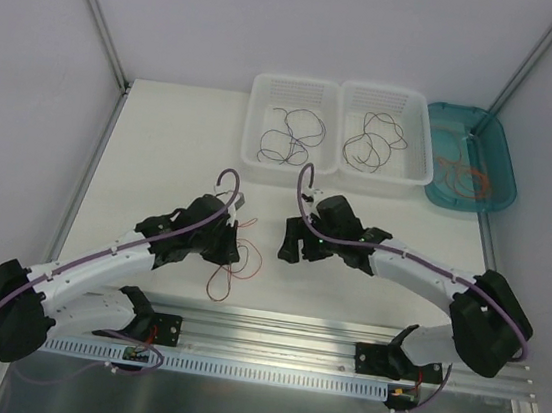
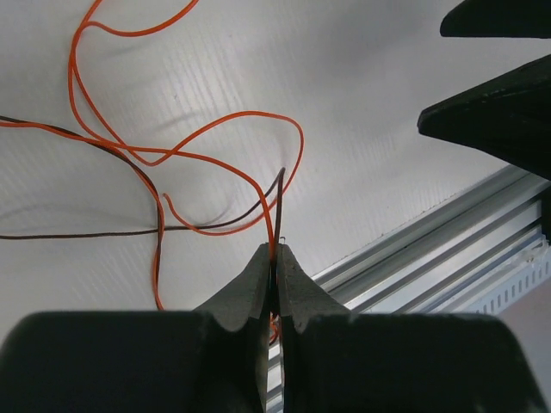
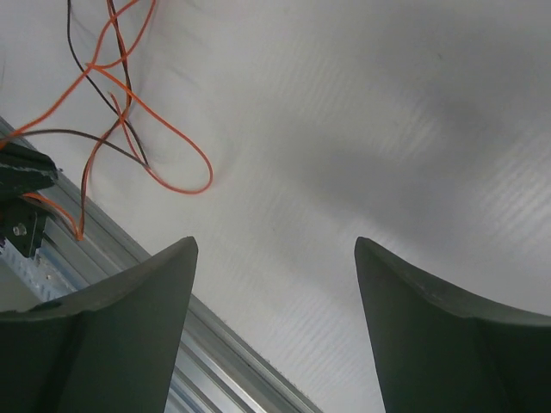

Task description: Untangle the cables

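White tabletop [image 1: 162,152] between plain pale walls, seen from above, with your two arms reaching in from the near edge. At the far edge sit two baskets [image 1: 339,124], each holding loose dark wire, and a teal tray [image 1: 504,159] holding orange wire.

The cables [image 1: 231,270] you are working on lie as a small loose tangle on the tabletop just in front of the left hand [image 1: 235,234], near the metal rail [image 1: 292,324]. In the left wrist view, the left hand [image 2: 275,254] is pressed together, clamped on an orange cable [image 2: 250,114] and a dark cable [image 2: 86,234] where they meet at its tips. Beyond that the two cross each other in several loops.

The right hand [image 1: 292,241] hangs near the tangle with its fingers wide apart and nothing between them. Its own view shows an orange loop [image 3: 207,172] off to one side, apart from the fingers.

The step looks like separating the pair, with one end pinned. Next, you would likely bring the right hand over one colour only, close on it away from the crossings, and draw it sideways gently so the loops do not tighten.
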Motion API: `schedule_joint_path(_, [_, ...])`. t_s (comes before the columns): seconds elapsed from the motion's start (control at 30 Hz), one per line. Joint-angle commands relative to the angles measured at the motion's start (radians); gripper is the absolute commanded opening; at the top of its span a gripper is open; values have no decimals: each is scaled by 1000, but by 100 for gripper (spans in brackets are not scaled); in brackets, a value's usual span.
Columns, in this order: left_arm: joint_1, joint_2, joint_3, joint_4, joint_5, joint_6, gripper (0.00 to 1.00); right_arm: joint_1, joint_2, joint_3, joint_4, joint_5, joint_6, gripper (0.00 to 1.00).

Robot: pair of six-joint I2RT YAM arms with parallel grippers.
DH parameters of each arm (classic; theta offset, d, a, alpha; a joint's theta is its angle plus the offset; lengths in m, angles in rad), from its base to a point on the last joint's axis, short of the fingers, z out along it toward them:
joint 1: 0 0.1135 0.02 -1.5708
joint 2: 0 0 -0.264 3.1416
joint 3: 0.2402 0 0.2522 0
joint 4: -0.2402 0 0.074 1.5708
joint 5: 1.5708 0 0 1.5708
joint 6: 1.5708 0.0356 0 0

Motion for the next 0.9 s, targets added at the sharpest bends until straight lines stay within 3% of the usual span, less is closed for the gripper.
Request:
schedule_joint_path(0.0, [-4, -34, -30, -1, 1, -44, 0, 40, 85, 95, 113, -8, -1, 77])
schedule_joint_path(0.27, [-3, -67, -40, -1, -12, -31, 0, 63, 315, 158, 265, -183, 21, 69])
schedule_joint_path(0.5, [-3, -65, -40, -1, -25, -31, 0, 88, 403, 164, 365, -276, 61, 66])
schedule_joint_path(0.63, [-3, -71, -32, -1, -29, -28, 0, 91, 466, 167, 439, -326, 100, 58])
schedule_joint_path(0.7, [-3, -82, -31, -1, -31, -31, 0, 89, 489, 169, 492, -350, 128, 47])
schedule_joint_path(0.73, [-3, -91, -32, -1, -32, -31, 0, 88, 501, 167, 506, -359, 134, 34])
schedule_joint_path(0.87, [-1, -119, -41, -7, -52, -27, 0, 77, 443, 149, 451, -346, 110, 6])
